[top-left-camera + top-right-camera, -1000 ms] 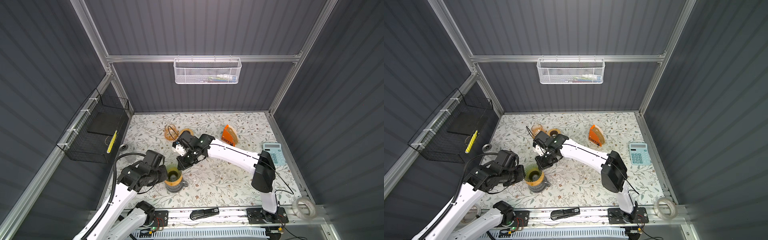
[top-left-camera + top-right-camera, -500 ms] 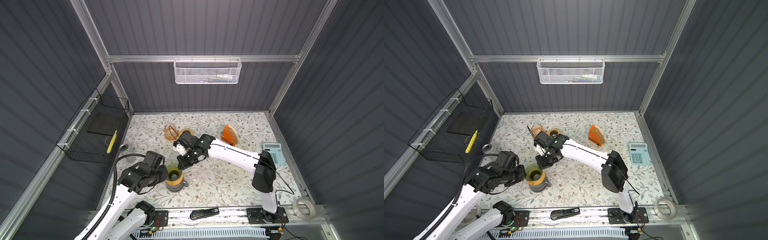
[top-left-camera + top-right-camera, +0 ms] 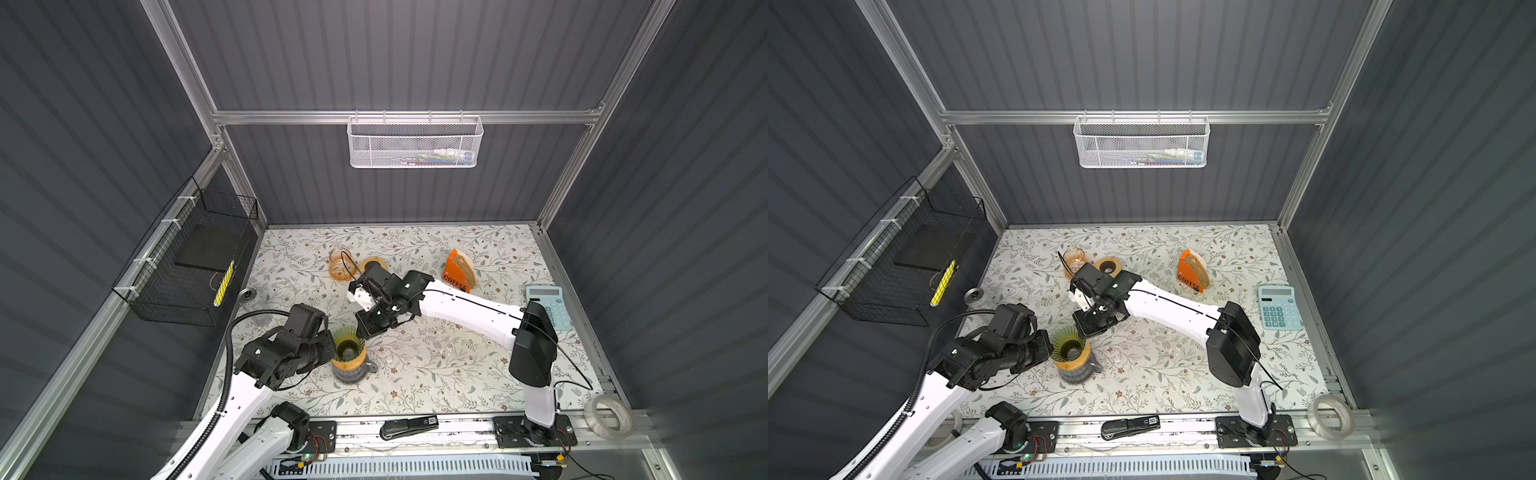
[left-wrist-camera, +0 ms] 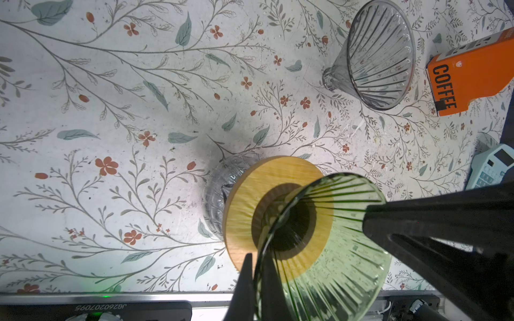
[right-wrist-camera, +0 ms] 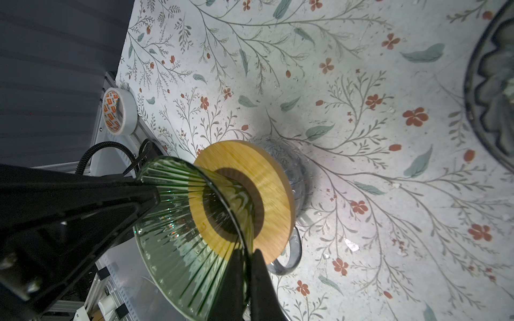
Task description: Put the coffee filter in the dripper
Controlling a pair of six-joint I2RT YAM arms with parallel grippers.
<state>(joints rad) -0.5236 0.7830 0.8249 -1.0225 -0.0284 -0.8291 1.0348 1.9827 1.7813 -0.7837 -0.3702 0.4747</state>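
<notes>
We see the flowered counter [image 3: 436,365] filling the lower middle of both top views. The left arm [image 3: 245,399] enters from the lower left and the right arm [image 3: 469,309] from the lower right. The left jaws and the right jaws are each closed on the rim of the green dripper [image 3: 348,345]. It sits on a wood-collared glass jug [image 3: 349,375], low and left of centre. The orange box [image 3: 453,276] holding the coffee filters [image 3: 466,266] stands toward the counter's upper right, well apart from the dripper.
</notes>
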